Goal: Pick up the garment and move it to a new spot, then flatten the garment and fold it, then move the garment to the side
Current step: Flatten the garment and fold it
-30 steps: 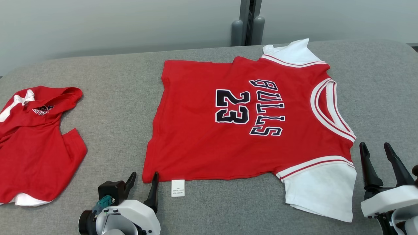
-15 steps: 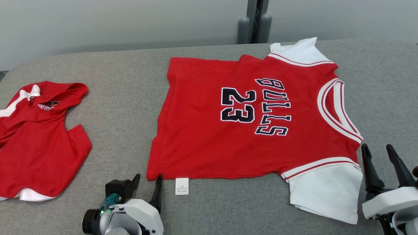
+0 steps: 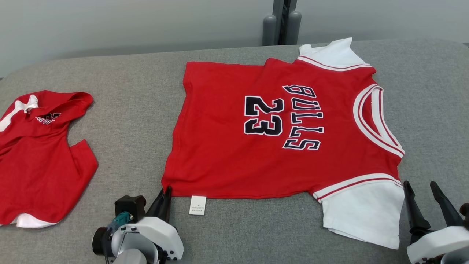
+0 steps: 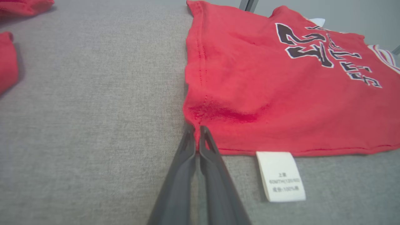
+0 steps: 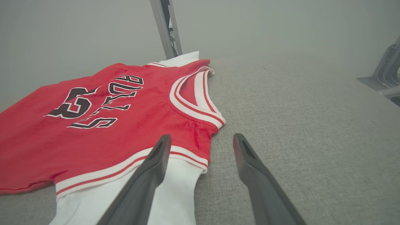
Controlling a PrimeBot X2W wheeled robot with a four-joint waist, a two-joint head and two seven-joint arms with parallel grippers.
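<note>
The garment is a red jersey with white sleeves and "BULLS 23" lettering, spread flat on the grey table. My left gripper is shut on its near left hem corner. In the left wrist view the two fingers meet on the puckered red cloth. My right gripper stands open just right of the near white sleeve. In the right wrist view its left finger lies over the sleeve's edge and the gap holds part of the sleeve and table beside the jersey.
A second red garment lies crumpled at the table's left, and its edge shows in the left wrist view. A white care label sticks out from the near hem. A grey metal post stands behind the table.
My left gripper has closed from open onto the hem corner, and the cloth there has puckered. The right gripper stays open. The head camera has shifted a little.
</note>
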